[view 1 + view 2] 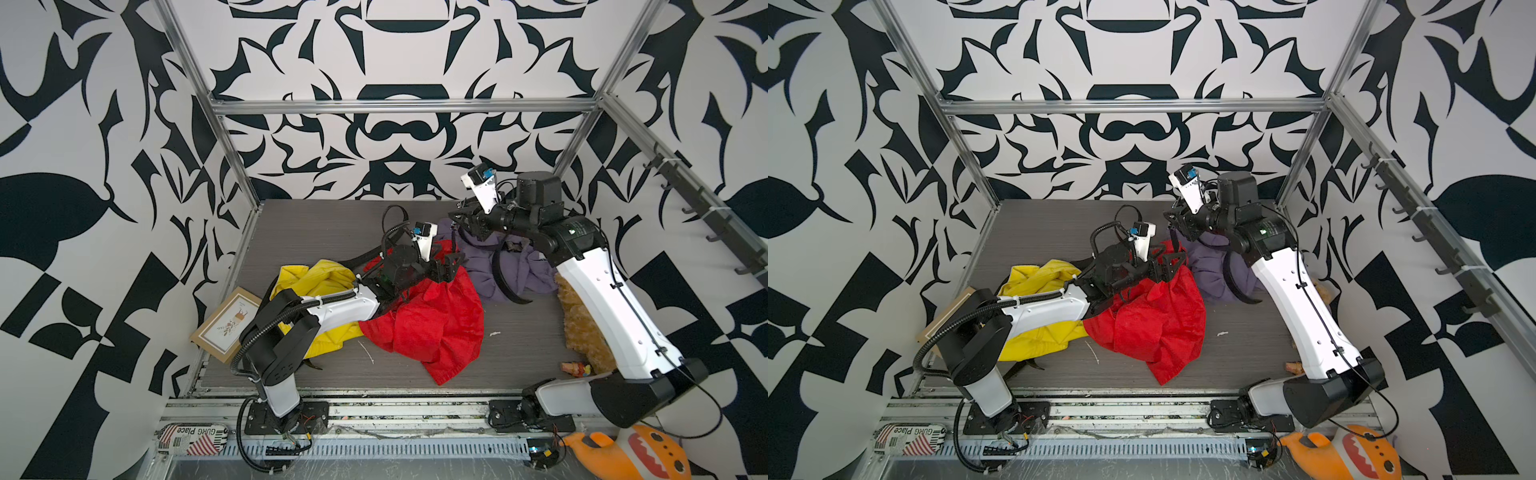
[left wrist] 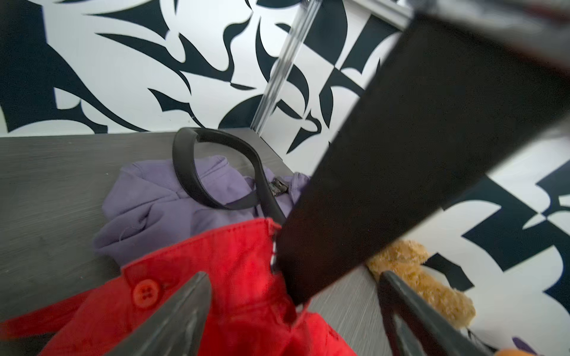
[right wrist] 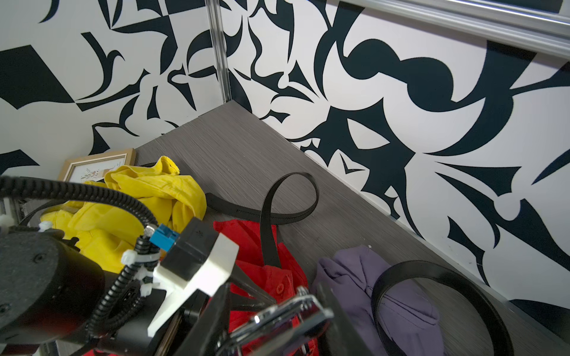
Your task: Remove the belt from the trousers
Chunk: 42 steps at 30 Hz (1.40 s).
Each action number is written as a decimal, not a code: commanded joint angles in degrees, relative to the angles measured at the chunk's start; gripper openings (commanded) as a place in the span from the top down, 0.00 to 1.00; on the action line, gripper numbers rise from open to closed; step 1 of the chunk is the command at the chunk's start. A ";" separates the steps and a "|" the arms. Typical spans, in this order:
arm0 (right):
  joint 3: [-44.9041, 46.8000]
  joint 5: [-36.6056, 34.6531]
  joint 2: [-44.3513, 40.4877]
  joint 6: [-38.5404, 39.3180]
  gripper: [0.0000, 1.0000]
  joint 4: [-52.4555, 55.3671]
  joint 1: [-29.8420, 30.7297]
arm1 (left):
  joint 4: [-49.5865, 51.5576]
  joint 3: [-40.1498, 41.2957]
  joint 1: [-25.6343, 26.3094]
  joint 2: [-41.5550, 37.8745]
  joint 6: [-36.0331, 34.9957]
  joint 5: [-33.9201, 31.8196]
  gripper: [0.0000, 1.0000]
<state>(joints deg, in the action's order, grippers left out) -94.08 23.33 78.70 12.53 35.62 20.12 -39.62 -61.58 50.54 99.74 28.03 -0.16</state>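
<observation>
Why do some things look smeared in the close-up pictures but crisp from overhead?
Left wrist view: the belt passes right by the lens, a soft dark band, while the purple cloth behind is sharp. Right wrist view: the buckle nearest the lens is blurred. Both top views: crisp, evenly lit, faint shadows.

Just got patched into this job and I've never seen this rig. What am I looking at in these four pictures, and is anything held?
Two robot arms are bolted at the near edge of a table. Two pictures look down on everything from overhead; the other two come from a camera on each arm's wrist. On the table are red trousers, a yellow garment, a purple garment with a second belt on it, a picture frame and a tan plush toy. The right hand is shut on the buckle end of the black belt, which runs taut up from the trousers' waistband. The left hand hangs open over that waistband, holding nothing.
</observation>
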 commanded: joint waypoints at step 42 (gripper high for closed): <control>26.91 2.09 9.22 -19.19 0.15 -12.87 -3.78 | -0.02 38.54 -7.83 -32.23 1.42 11.98 1.00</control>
<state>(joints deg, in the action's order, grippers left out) -68.82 26.17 87.90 -1.21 28.14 14.55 -44.80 -24.84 42.76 69.21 28.21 9.23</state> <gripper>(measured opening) 0.847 0.069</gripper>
